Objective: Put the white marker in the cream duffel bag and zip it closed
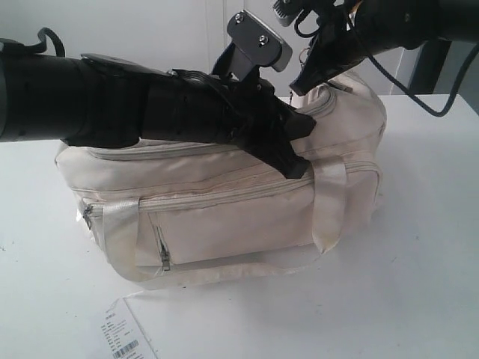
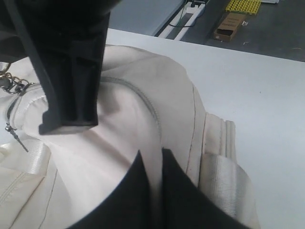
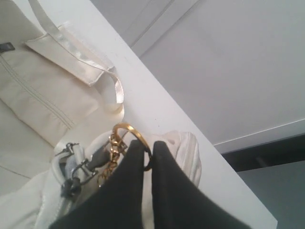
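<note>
White worktop (image 1: 419,247) carries the cream duffel bag (image 1: 224,217) near its middle. No white marker shows, so it is likely inside. Your left gripper (image 2: 151,162) pinches the bag's top fabric; your right gripper (image 3: 148,145) pinches the gold ring charm (image 3: 125,128) at the bag's end: zipping looks nearly finished.

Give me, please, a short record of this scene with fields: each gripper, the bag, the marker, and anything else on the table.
left gripper: jaws almost together, pinching a fold of the cream duffel bag on its top
right gripper: shut on the gold ring of the top zipper
bag position: lies on the white table, front pockets zipped
white marker: not visible in any view
other: paper tag with barcode, on the table in front of the bag
</note>
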Motion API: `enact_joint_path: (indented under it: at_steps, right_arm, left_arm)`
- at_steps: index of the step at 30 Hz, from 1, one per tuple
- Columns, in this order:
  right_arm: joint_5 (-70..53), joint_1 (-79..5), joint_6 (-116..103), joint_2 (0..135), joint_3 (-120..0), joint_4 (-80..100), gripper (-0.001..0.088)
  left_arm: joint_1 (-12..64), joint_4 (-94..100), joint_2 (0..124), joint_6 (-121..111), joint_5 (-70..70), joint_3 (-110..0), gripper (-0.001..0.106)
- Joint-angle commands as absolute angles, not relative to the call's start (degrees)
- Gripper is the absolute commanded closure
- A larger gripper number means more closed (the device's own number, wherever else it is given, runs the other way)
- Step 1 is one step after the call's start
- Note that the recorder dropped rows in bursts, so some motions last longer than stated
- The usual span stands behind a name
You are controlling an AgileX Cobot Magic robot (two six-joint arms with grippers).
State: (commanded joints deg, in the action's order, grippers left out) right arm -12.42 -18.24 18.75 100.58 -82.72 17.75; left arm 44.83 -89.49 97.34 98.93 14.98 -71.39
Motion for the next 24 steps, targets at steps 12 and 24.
enact_joint_path:
  at_steps: [12,24]
  right_arm:
    - [-6.8,-16.5,16.3,102.3,-82.7,17.6,0.0868]
    - [-6.2,-16.0,16.3,103.1,-82.7,17.6,0.0868]
  left_arm:
    - [44.8,-89.5,97.3,98.9,15.1,-71.4,0.105]
    - [44.8,-89.5,97.3,98.9,15.1,-71.4,0.105]
